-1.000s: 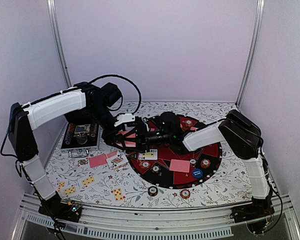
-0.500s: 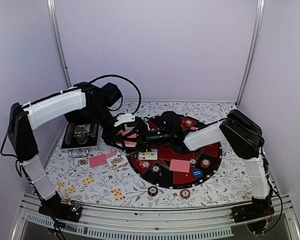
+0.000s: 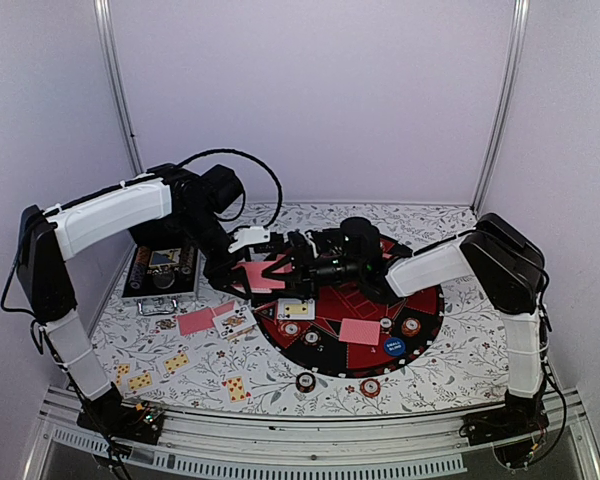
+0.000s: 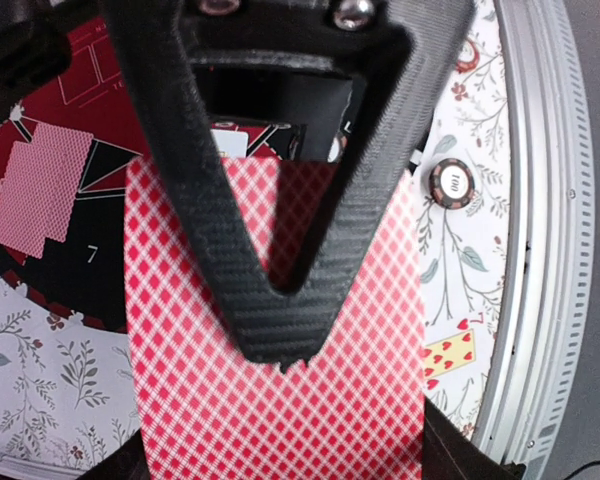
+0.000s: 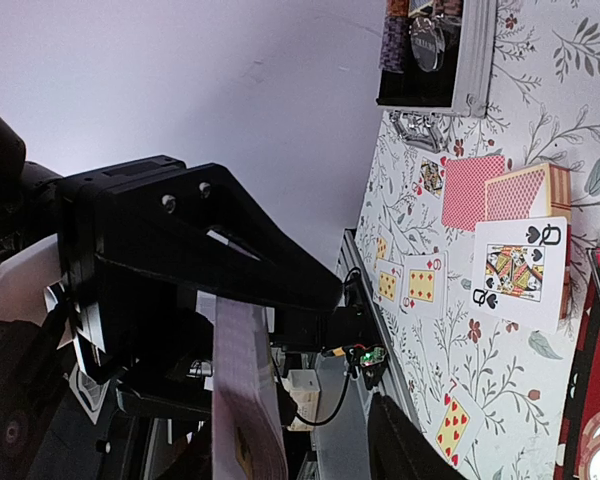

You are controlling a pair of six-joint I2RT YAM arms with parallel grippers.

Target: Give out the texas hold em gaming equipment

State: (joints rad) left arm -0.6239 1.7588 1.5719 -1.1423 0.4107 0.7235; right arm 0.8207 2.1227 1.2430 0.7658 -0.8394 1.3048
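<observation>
My left gripper (image 3: 248, 272) (image 4: 280, 362) is shut on a deck of pink-red checked playing cards (image 3: 258, 275) (image 4: 200, 400), held above the mat's left edge. My right gripper (image 3: 292, 260) faces the deck from the right. In the right wrist view the deck's edge (image 5: 242, 390) stands between its jaws, which are apart, with a clear gap to the lower finger (image 5: 410, 450). Face-down cards (image 3: 360, 331) and chips (image 3: 410, 326) lie on the mat. Face-up cards (image 3: 176, 361) and a face-down card (image 3: 195, 321) lie on the tablecloth.
The round black-and-red mat (image 3: 425, 300) fills the middle, with a blue button (image 3: 395, 348) on it. A silver case (image 3: 161, 272) sits at the back left. Two chips (image 3: 306, 381) (image 3: 370, 387) lie off the mat, near the front rail. A queen card (image 5: 520, 270) lies left of the mat.
My right arm has drawn back a little to the right and lifted, and its jaws have narrowed. The left arm and the deck have stayed still.
</observation>
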